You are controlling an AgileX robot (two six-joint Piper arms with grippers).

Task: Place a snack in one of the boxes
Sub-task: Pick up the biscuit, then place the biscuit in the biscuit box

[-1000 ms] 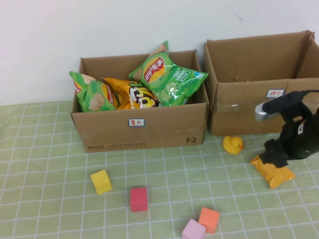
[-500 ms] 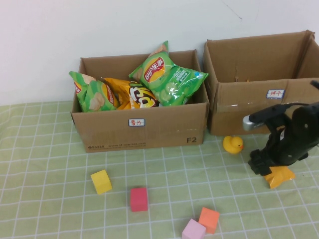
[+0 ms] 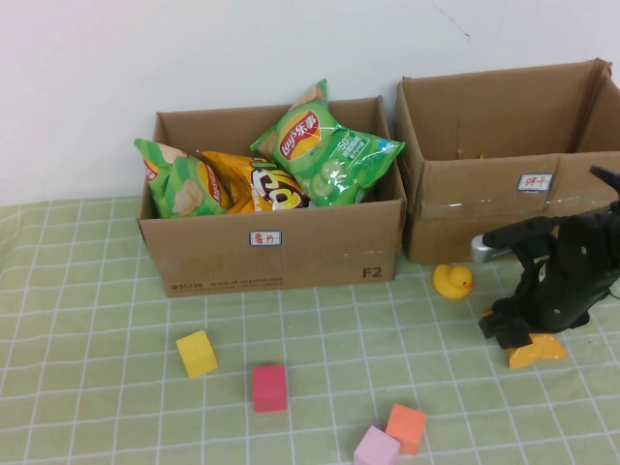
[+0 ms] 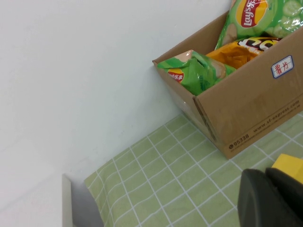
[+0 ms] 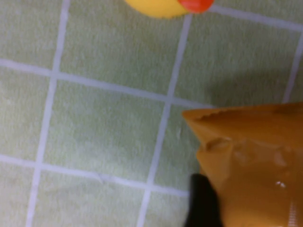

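An orange snack packet lies on the green checked cloth in front of the right cardboard box. My right gripper is down on the packet, which is pressed against one dark finger and shows at the lower right of the right wrist view. The left cardboard box holds green and orange chip bags. My left gripper is outside the high view; in the left wrist view its fingers are together and empty, high over the cloth near the left box.
A yellow rubber duck sits just left of my right gripper and also shows in the right wrist view. Yellow, red, orange and pink blocks lie in front. The yellow block is in front of the left box.
My right gripper has come down and slightly left onto the orange packet, covering most of it. Nothing else has moved.
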